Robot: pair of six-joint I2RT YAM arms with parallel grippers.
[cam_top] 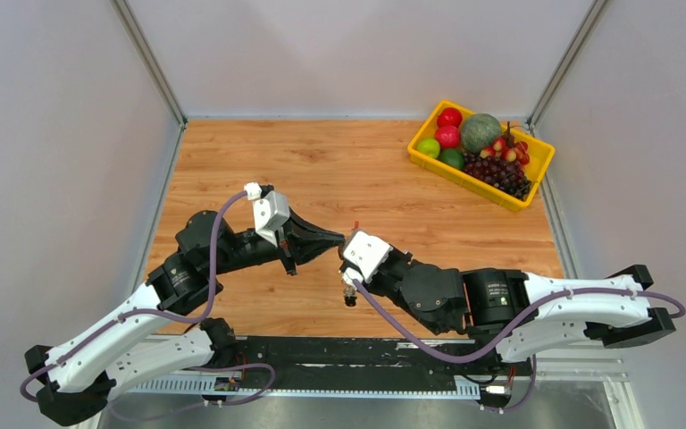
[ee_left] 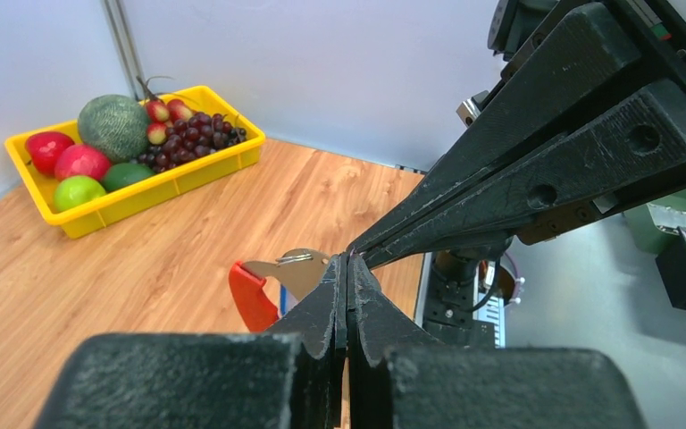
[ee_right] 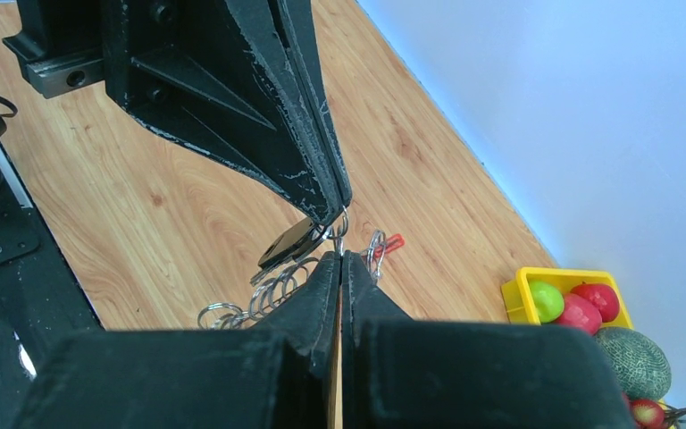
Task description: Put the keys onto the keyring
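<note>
left gripper (ee_left: 347, 264) pinched shut on grey strip keyring with red curved side (ee_left: 254, 299). right gripper (ee_right: 340, 261) shut, tips meeting it, hold unclear. bunched silver split rings (ee_right: 272, 290) dangle between. keys not discernible; threading looks unfinished.

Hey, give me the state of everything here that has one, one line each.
Left gripper: shut, tip to tip with the right.
Right gripper: shut.
Keyring: in the air where the grippers meet; holder unclear.
Rings: dangling in a bunch.
Tray: filled with fruit.
</note>
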